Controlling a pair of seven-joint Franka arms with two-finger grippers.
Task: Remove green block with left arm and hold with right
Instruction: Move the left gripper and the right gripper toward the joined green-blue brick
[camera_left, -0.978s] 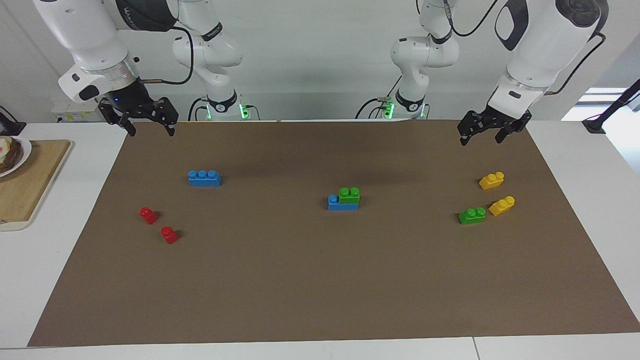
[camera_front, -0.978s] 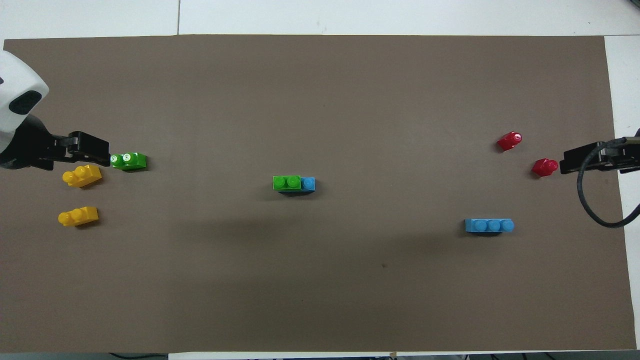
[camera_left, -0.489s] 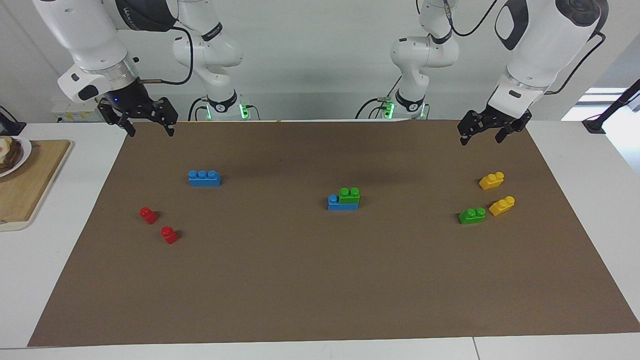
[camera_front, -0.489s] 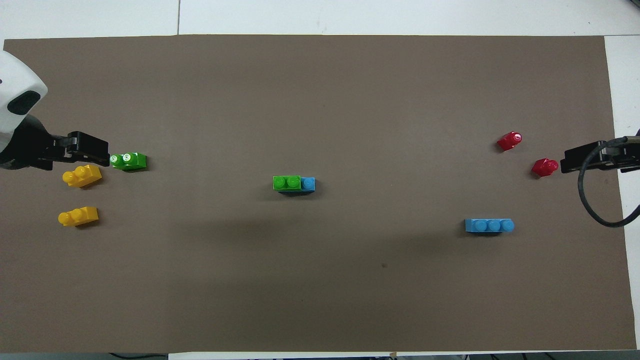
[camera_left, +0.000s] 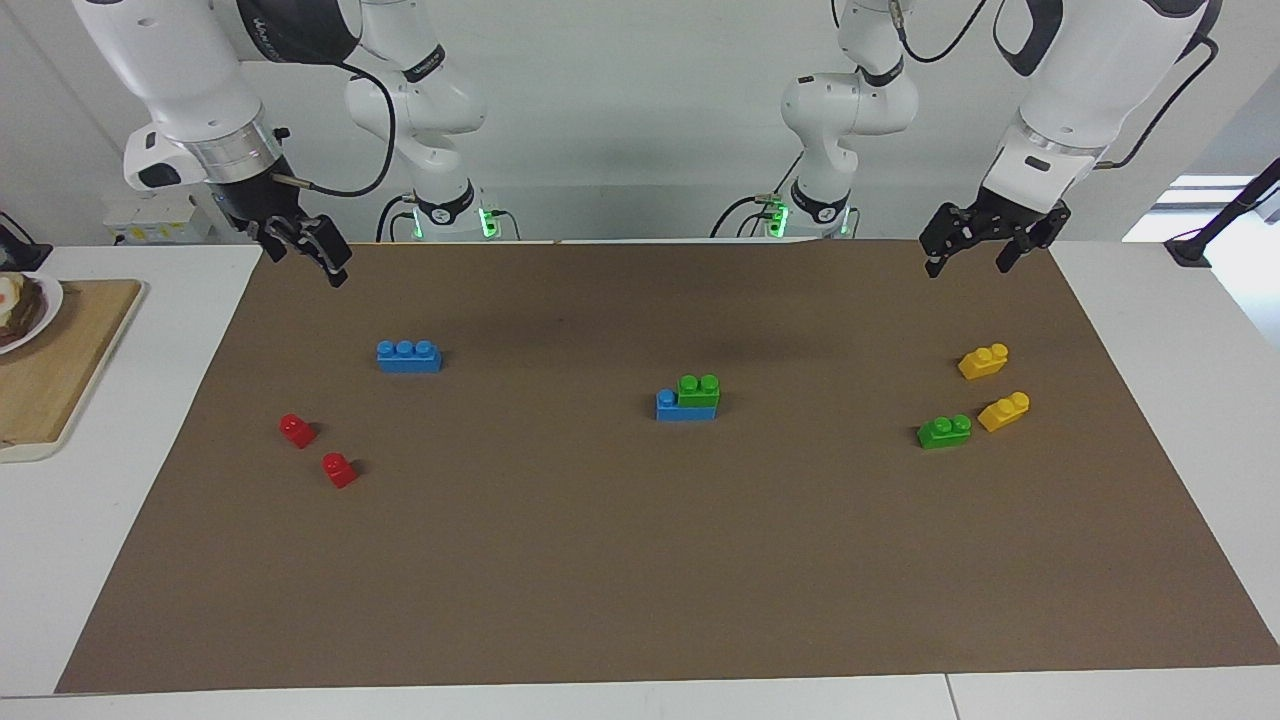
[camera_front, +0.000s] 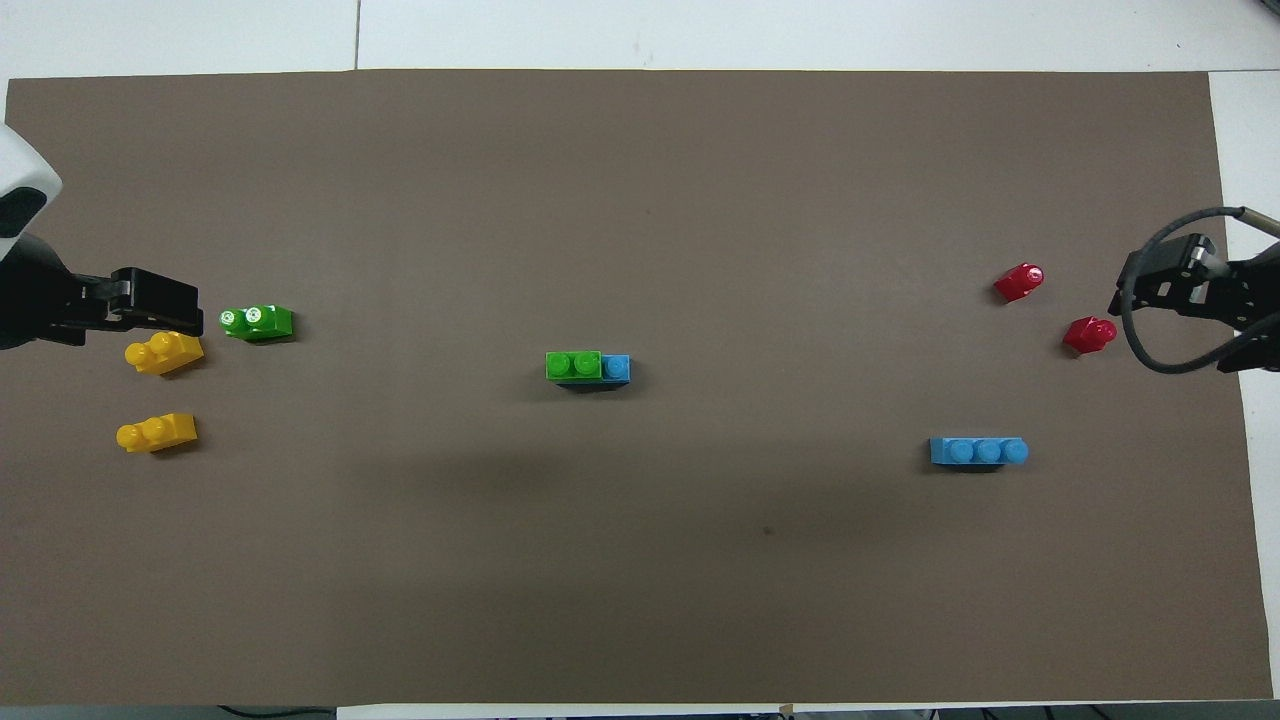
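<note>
Both claws raised over the bench's left and right sides, open and empty, left claw (camera_left: 968, 255) and right claw (camera_left: 305, 262) well apart from green block (camera_left: 698, 388) seated on blue brick (camera_left: 684, 406) between them; best to pin blue first, then pull green straight up.

Plate (camera_left: 25, 310) and cutting board (camera_left: 60, 370) cut by frame edge — plate's food too small to identify.

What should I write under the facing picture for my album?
Two open pincers, left and right, hover above a mat of toy bricks; green block sits on blue brick.
</note>
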